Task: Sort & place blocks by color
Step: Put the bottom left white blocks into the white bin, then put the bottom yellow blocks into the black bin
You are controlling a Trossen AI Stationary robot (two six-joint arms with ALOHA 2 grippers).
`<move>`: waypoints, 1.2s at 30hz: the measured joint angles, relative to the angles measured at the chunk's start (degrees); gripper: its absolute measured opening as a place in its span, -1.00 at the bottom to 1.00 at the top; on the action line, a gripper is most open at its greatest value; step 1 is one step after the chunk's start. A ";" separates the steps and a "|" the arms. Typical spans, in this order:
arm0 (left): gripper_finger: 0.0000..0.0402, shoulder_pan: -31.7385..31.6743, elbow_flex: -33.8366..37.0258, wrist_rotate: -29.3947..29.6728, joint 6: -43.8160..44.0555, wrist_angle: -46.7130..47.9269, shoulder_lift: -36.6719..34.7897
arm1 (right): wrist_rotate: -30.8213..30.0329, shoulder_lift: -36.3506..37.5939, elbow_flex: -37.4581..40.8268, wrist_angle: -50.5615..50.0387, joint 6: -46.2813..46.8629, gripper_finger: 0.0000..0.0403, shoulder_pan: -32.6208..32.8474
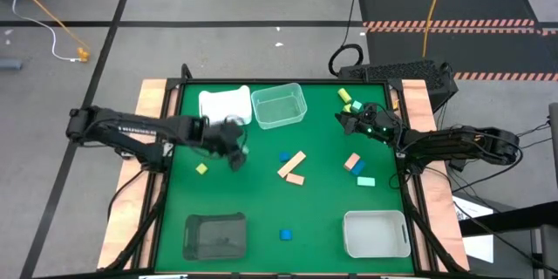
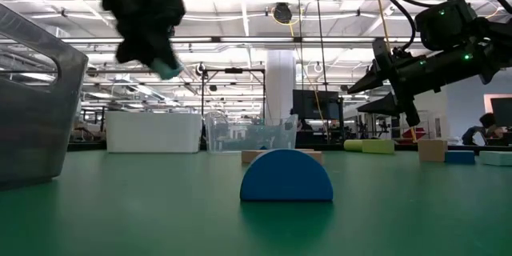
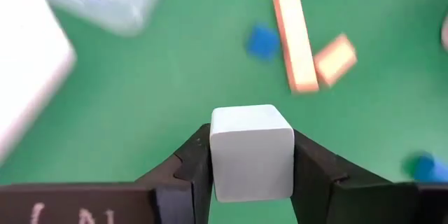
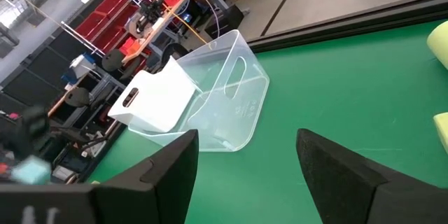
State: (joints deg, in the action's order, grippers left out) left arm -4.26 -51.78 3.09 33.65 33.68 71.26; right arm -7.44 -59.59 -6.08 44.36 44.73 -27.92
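So right now I'm holding a mint cube (image 3: 252,152) in my left gripper (image 3: 250,182), jaws clamped on its two sides, and it's riding up off the counter (image 1: 261,200), not touching anything. Closest stuff under it is the blue block (image 3: 263,41) and the two tan bars (image 3: 294,36), one long, one short, lying just past the cube on the green.

The thing my next move is hanging on, I reckon: the other mint block (image 1: 365,180) is sitting way over on the right side of the counter next to a tan and blue one, so the cube has to travel either that way or into a bin. The white bin (image 1: 224,105) and clear bin (image 1: 279,105) are just beyond my left gripper, much nearer than anything on the right.

My right gripper (image 4: 245,161) is hanging farther off near the yellow-green blocks (image 1: 349,100), jaws parted and empty, pointing at the clear bin.
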 joint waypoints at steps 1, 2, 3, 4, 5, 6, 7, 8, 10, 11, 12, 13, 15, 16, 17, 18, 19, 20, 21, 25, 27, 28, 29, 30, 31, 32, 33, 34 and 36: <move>-0.33 -2.19 -1.08 0.06 -1.83 0.08 0.00 | 0.00 0.00 -0.01 0.00 0.00 0.16 0.02; -0.33 -4.44 -2.01 0.24 -3.45 0.19 0.00 | 0.00 0.00 -0.01 0.00 0.02 0.16 0.02; -0.33 -6.76 -2.79 0.98 -4.83 0.37 -0.01 | 0.00 0.00 -0.01 0.00 0.00 0.16 0.01; -0.33 -9.10 -3.27 2.06 -6.00 0.68 -0.05 | 0.00 0.00 -0.01 0.00 0.00 0.16 0.00; -0.33 -11.48 -3.48 3.17 -7.01 1.13 -0.07 | 0.00 0.00 0.01 0.00 0.01 0.16 0.01; -0.33 -14.09 -3.51 3.71 -7.81 1.65 -0.06 | 0.00 0.00 0.00 0.00 0.00 0.16 0.01; -0.33 -16.66 -3.51 3.87 -8.48 2.27 -0.02 | 0.00 0.00 -0.01 0.00 0.00 0.16 0.01; -0.33 -19.13 -3.51 3.88 -9.03 3.06 0.00 | 0.00 0.00 0.00 0.00 0.00 0.16 0.02; -0.33 -23.67 -3.09 3.89 -10.04 4.07 -0.02 | 0.00 0.00 -0.01 0.00 0.00 0.16 0.02; -0.33 -25.66 -2.61 3.87 -10.34 4.14 -0.02 | 0.00 0.00 -0.01 0.00 0.00 0.16 0.00; -0.33 -27.45 -2.15 3.84 -10.65 4.29 0.02 | 0.00 0.00 0.00 0.00 0.00 0.16 0.02; -0.33 -29.21 -1.84 3.83 -10.74 4.52 0.02 | 0.01 0.00 0.00 0.00 0.00 0.16 0.02; -0.33 -32.22 -1.55 3.45 -10.87 4.47 0.02 | 0.00 0.00 0.01 0.00 0.01 0.16 0.02; -0.33 -33.47 -1.40 3.04 -10.85 4.34 0.02 | 0.01 0.00 0.01 0.00 0.00 0.16 0.00; -0.33 -34.49 -1.21 2.72 -10.84 4.39 0.02 | 0.00 0.00 -0.01 0.00 0.00 0.16 0.02; -0.32 -35.26 -0.97 2.27 -10.85 4.42 0.02 | 0.00 0.00 0.01 0.00 0.00 0.16 0.00; -0.29 -35.77 -0.71 1.72 -10.88 4.34 0.02 | 0.00 0.00 0.01 0.00 0.02 0.16 0.00; -0.23 -36.09 -0.42 1.41 -10.86 4.26 0.02 | 0.00 0.00 -0.01 0.00 0.00 0.16 0.01; -0.16 -36.30 -0.06 1.42 -10.61 4.26 0.02 | 0.00 0.00 -0.01 0.00 0.00 0.16 0.00; 0.07 -36.27 1.82 1.35 -9.28 4.30 0.02 | 0.00 0.00 -0.01 0.00 0.00 0.16 0.02; 0.10 -36.27 2.75 1.27 -8.43 4.36 0.02 | 0.00 0.00 -0.01 0.00 0.02 0.16 0.00; 0.10 -36.27 3.01 1.19 -7.64 4.54 0.02 | 0.00 0.00 0.01 0.00 0.00 0.16 0.00; 0.11 -36.27 3.07 0.59 -7.31 4.98 0.02 | 0.01 0.00 -0.01 0.00 0.01 0.16 0.01; 0.11 -36.25 3.04 -0.66 -7.21 5.63 -0.08 | 0.00 0.00 0.01 0.00 0.00 0.16 0.01; 0.12 -36.25 2.93 -2.21 -7.88 6.72 -0.39 | 0.01 0.00 -0.01 0.00 0.00 0.16 0.01; 0.12 -36.24 2.91 -4.05 -8.98 7.79 -1.07 | 0.00 0.00 -0.01 0.00 0.00 0.16 0.00; 0.12 -36.12 2.89 -5.99 -9.97 8.78 -1.92 | 0.00 0.00 -0.01 0.00 0.02 0.16 0.00; 0.12 -35.85 2.83 -7.75 -10.64 9.77 -2.82 | 0.00 0.00 0.01 0.00 0.02 0.16 0.00; 0.13 -34.83 2.81 -10.32 -11.35 11.89 -4.75 | 0.01 0.00 -0.01 0.00 0.01 0.16 0.00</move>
State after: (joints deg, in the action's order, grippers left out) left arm -39.10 -48.97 -7.23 22.30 45.57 66.51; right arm -7.43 -59.59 -6.09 44.36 44.74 -27.91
